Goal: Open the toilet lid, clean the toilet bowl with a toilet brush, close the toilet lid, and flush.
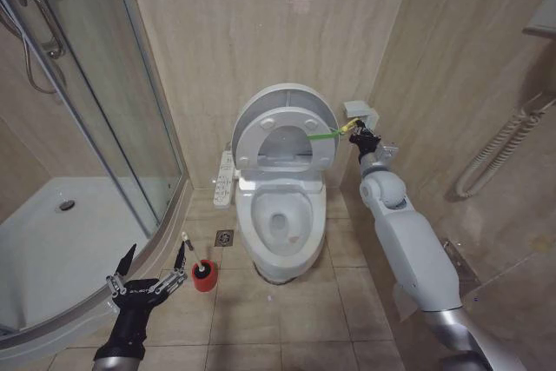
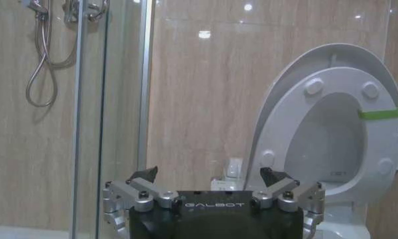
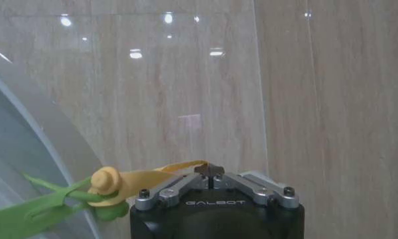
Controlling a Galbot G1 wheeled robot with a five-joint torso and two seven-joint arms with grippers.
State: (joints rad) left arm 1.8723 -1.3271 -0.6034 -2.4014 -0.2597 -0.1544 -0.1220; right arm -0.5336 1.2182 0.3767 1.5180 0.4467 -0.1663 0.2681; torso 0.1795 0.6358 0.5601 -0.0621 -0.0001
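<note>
Right gripper [image 3: 211, 172] pinches yellow strap [image 3: 160, 172]; toilet lid [image 1: 280, 109] raised.

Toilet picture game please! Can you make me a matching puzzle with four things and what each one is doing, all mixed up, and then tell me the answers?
Things:
1. toilet lid
2. toilet brush
3. left gripper
4. right gripper

States:
A. fingers spread open, low near the shower's edge
B. raised upright against the wall
C. pinching the yellow end of the green strap
D. standing in a red cup on the floor

Pairs: 1-B, 2-D, 3-A, 4-C
</note>
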